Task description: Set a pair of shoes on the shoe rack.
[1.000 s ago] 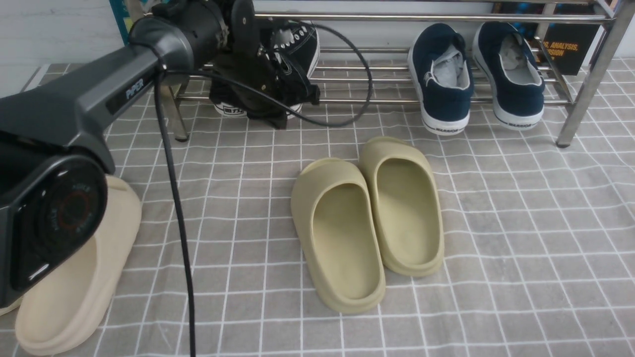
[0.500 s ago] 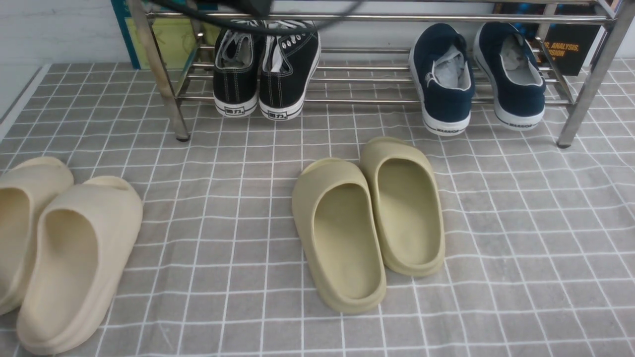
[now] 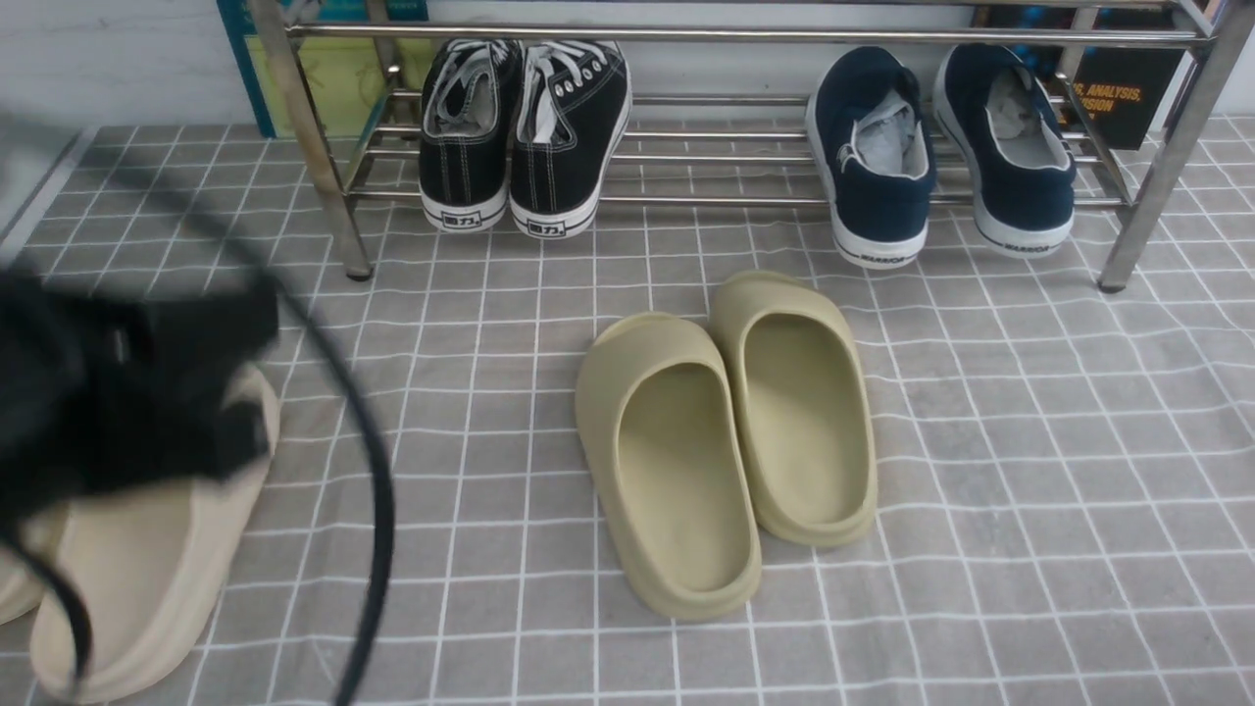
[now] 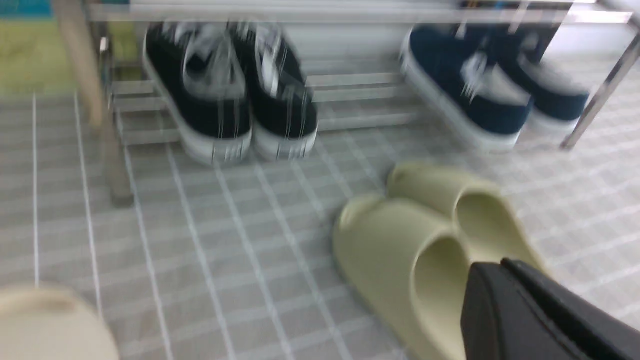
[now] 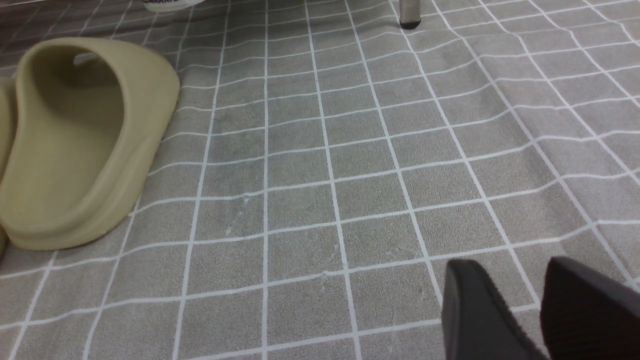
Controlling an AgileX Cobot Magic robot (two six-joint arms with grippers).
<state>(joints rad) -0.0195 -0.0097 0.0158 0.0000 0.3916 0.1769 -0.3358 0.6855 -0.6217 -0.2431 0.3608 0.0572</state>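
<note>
The two black canvas sneakers (image 3: 466,127) (image 3: 569,127) stand side by side on the lower bars of the chrome shoe rack (image 3: 745,34), at its left end, heels toward me. They also show, blurred, in the left wrist view (image 4: 240,105). My left arm (image 3: 118,402) is a motion-blurred dark mass at the near left, far from the sneakers. My left gripper (image 4: 492,265) is shut and empty, its fingers pressed together. My right gripper (image 5: 525,280) is open and empty, low over the cloth. It does not show in the front view.
A navy slip-on pair (image 3: 882,157) sits on the rack's right part. Olive slides (image 3: 726,431) lie mid-floor on the grey checked cloth (image 3: 1029,441). A cream slide (image 3: 147,569) lies near left, under my left arm. A rack leg foot (image 5: 410,20) stands ahead of my right gripper.
My left arm has pulled back from the sneakers on the rack, left view upward, and now sweeps down at the near left over the cream slide. The sneakers stay on the rack.
</note>
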